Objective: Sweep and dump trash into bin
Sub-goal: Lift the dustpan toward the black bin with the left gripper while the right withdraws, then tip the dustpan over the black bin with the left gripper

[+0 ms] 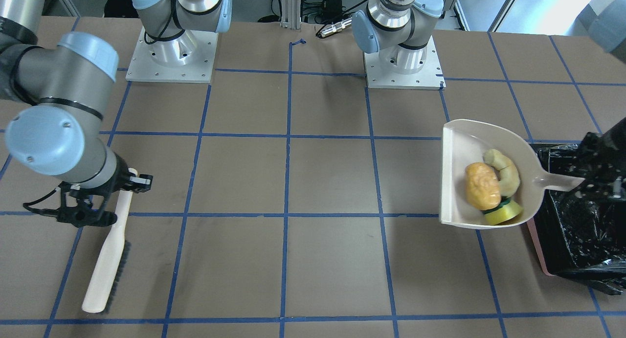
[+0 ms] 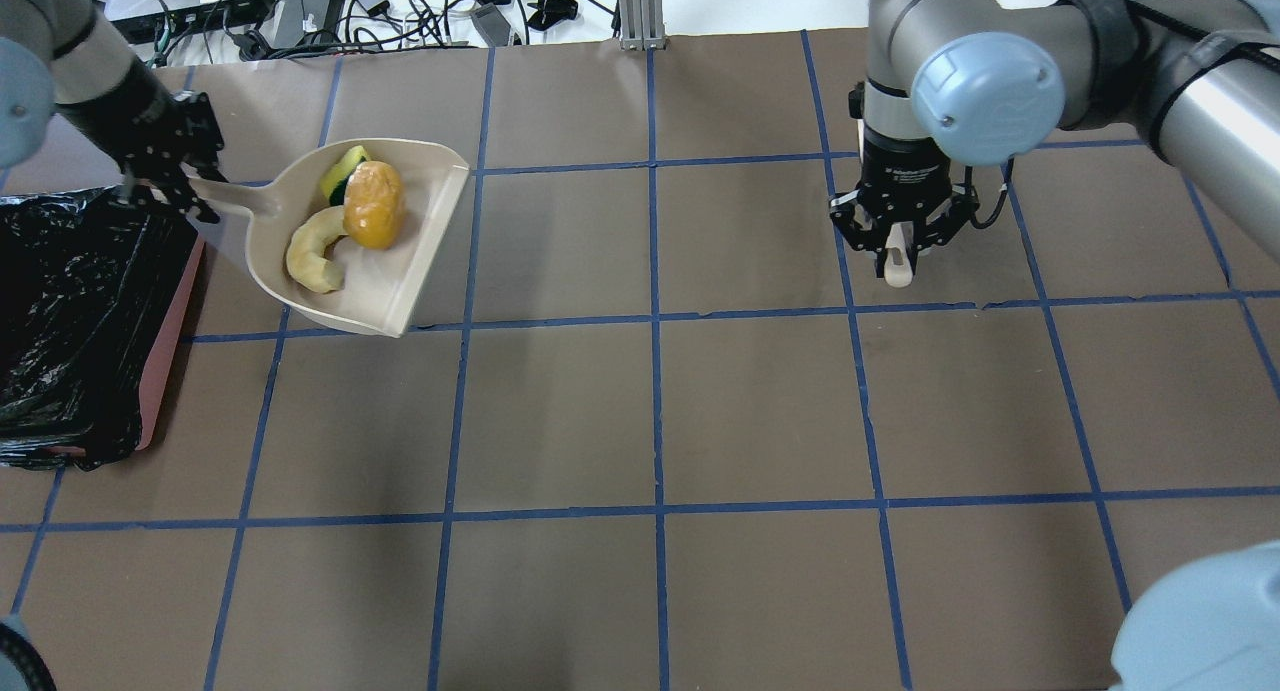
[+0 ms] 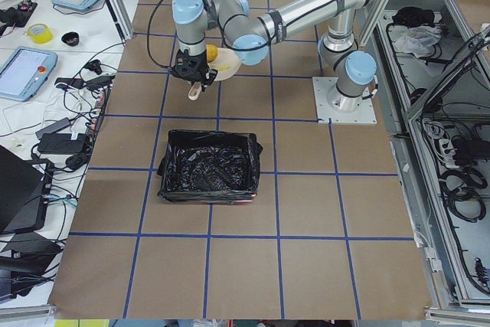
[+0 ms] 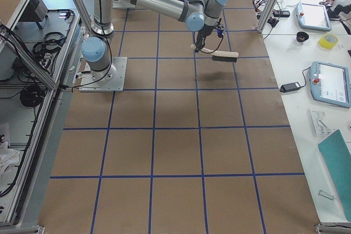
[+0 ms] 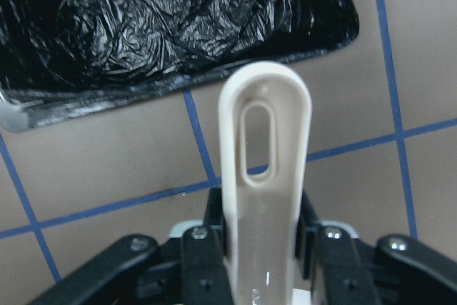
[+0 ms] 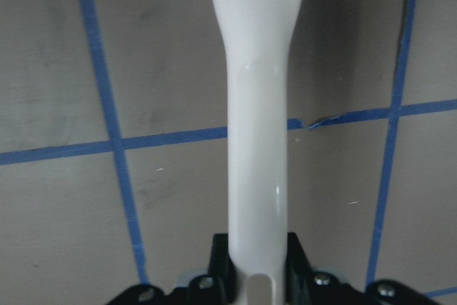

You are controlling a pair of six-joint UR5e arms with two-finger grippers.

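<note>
Beige plastic dustpan [image 2: 400, 261] — handle clamped by left end effector [image 2: 170, 176], just beside pink bin with black bag liner [image 2: 170, 341]. In pan: golden-brown lumpy oval [image 2: 374, 204], pale cream curved piece [image 2: 312, 251], yellow-green sponge wedge [image 2: 345, 166]. Right end effector [image 2: 897, 241] clamps beige brush [image 1: 110, 255] — well apart from bin.

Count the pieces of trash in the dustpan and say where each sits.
3, all in the dustpan: the golden-brown lump mid-pan, the pale curved piece between it and the handle, the yellow-green sponge wedge against the side wall, partly under the lump. None seems hidden.
</note>
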